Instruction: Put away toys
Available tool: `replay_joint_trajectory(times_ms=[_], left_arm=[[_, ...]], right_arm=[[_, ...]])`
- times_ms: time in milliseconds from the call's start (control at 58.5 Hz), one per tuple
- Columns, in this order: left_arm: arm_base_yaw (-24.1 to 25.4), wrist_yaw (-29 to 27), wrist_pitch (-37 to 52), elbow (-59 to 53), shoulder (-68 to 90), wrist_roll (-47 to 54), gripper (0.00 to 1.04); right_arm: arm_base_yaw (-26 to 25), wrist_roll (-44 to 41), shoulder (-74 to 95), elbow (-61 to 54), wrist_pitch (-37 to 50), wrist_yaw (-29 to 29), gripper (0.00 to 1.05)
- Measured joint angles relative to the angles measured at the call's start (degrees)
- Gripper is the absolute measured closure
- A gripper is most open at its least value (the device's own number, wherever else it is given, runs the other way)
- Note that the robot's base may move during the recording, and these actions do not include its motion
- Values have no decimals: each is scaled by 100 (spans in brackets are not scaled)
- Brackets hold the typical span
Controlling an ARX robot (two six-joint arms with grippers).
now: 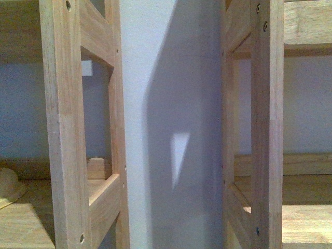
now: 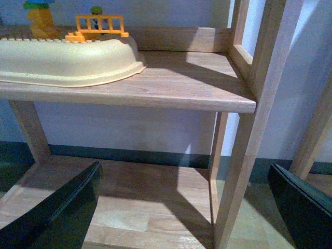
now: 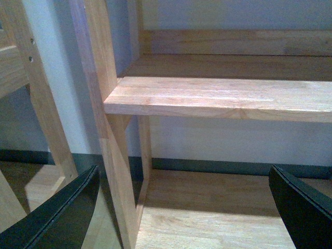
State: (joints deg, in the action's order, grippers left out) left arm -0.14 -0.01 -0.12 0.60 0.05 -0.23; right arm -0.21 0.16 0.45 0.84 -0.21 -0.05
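While both claws, left claw [image 2: 184, 207] and right claw [image 3: 184, 207], gape wide with nothing held, no plush toy shows anywhere. Left shelf [image 2: 197, 88] carries a cream tray [image 2: 67, 59] with blocks [image 2: 98, 26] at 10 o'clock. Progress unclear; pickup likely remains.

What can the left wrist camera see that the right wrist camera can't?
Only the left wrist view shows a cream plastic tray sitting on a wooden shelf, with a small orange toy fence and a yellow block toy on top of it.

Only the right wrist view shows a bare upper shelf board with nothing on it.

Both show wooden shelf frames, a pale wall, a lower shelf, and an open gripper holding nothing: the left gripper and the right gripper. No plush toy shows in either.
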Motion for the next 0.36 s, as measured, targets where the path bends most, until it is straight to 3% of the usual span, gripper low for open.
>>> replay_joint_trajectory(times_ms=[359], left_arm=[[0,0,0,0,0,0,6]], right_arm=[[0,0,0,0,0,0,7]])
